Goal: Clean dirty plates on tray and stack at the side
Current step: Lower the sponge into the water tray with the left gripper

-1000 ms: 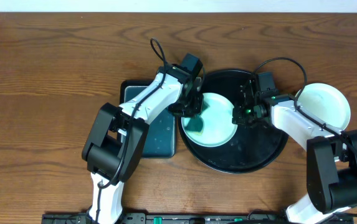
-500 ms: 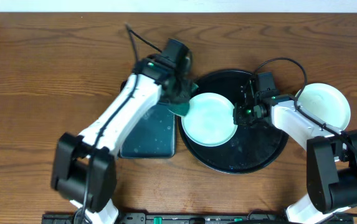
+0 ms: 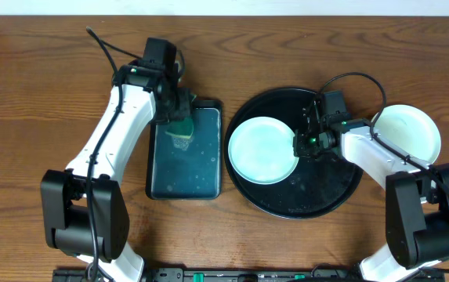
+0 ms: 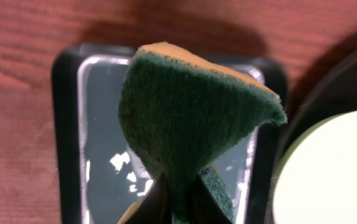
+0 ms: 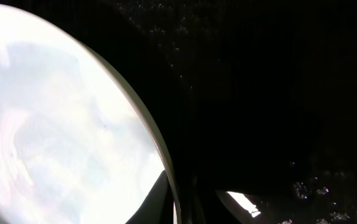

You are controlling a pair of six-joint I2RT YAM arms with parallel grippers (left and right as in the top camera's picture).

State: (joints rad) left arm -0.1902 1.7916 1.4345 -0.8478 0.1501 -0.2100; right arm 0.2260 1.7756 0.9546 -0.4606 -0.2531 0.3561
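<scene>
While the green-and-yellow sponge (image 4: 184, 112) hangs pinched in the left gripper (image 3: 177, 121) over the small dark rectangular tray (image 3: 185, 176), the pale bluish-white round plate (image 3: 259, 150) lies in the left half of the large glossy black round tray (image 3: 326, 192), its centre looking clean. The right gripper (image 3: 301, 143) pinches that plate's right rim. Best to set the sponge flat inside its tray, then lift the plate clear of the raised rim before swinging it onto the pale plate (image 3: 408, 129) on the tabletop (image 3: 52, 78) at the right. The left arm stretches forward with its wrist pointing down; the right arm reaches low over the black tray.
</scene>
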